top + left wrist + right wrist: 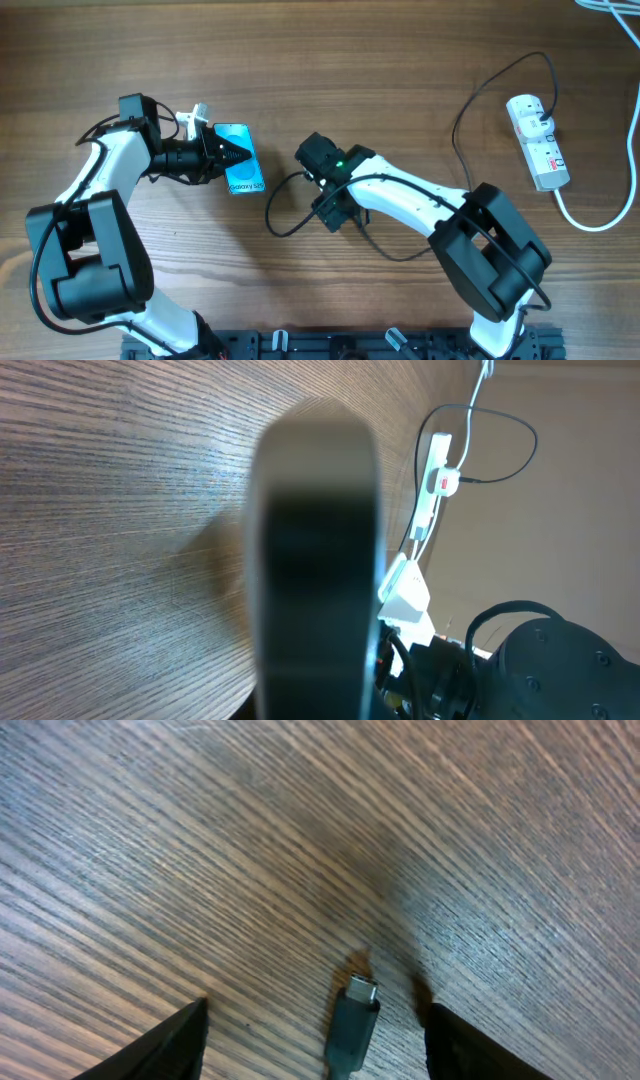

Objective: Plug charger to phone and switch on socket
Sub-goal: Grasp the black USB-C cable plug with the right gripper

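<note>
A brown wooden table [400,60] with fine grain is evenly lit. A black rail [420,345] runs along its near edge. A plain beige wall [590,490] stands beyond its right end.

Bright, even light, soft shadows — the phone [315,560] blurs badly close up.

The charger [352,1020] lies on the wooden table [180,840] between the right pincer's [315,1018] parted fingers (touching neither).
</note>
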Robot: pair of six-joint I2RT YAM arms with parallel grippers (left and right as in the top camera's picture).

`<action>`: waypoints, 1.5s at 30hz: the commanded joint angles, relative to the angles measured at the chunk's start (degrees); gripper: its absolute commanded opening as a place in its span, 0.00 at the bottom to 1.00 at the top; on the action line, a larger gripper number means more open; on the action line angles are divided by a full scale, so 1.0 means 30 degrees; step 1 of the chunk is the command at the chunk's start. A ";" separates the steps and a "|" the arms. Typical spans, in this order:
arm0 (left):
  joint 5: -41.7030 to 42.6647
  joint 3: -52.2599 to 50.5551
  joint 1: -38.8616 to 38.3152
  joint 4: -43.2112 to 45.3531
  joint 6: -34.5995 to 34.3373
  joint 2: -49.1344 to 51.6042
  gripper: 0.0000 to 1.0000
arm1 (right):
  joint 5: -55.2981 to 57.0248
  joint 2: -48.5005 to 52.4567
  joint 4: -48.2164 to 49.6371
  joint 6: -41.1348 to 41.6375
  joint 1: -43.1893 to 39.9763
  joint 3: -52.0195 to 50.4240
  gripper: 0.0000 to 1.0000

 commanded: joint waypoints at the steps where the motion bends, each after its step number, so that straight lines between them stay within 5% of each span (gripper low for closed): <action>1: 0.0459 -0.0051 -0.0109 -0.0022 0.0372 -0.0299 0.04 | -0.0437 0.0372 -0.0401 0.0270 -0.0510 -0.0117 0.73; 9: 0.0466 -0.0051 -0.0109 -0.0153 0.0372 -0.0299 0.04 | -0.1260 0.0372 -0.2149 -0.0568 -0.0787 -0.0117 0.74; 26: 0.0466 -0.0051 -0.0109 -0.0211 0.0364 -0.0299 0.04 | -0.1311 0.0372 -0.1668 -0.0066 -0.0787 -0.0117 0.31; 39: 0.0459 -0.0051 -0.0109 -0.0211 0.0364 -0.0299 0.04 | -0.1311 0.0372 -0.0984 -0.0058 -0.0787 -0.0117 0.29; 45: 0.0459 -0.0051 -0.0109 -0.0219 0.0372 -0.0299 0.04 | -0.1319 0.0372 -0.1107 0.0000 -0.0787 -0.0117 0.20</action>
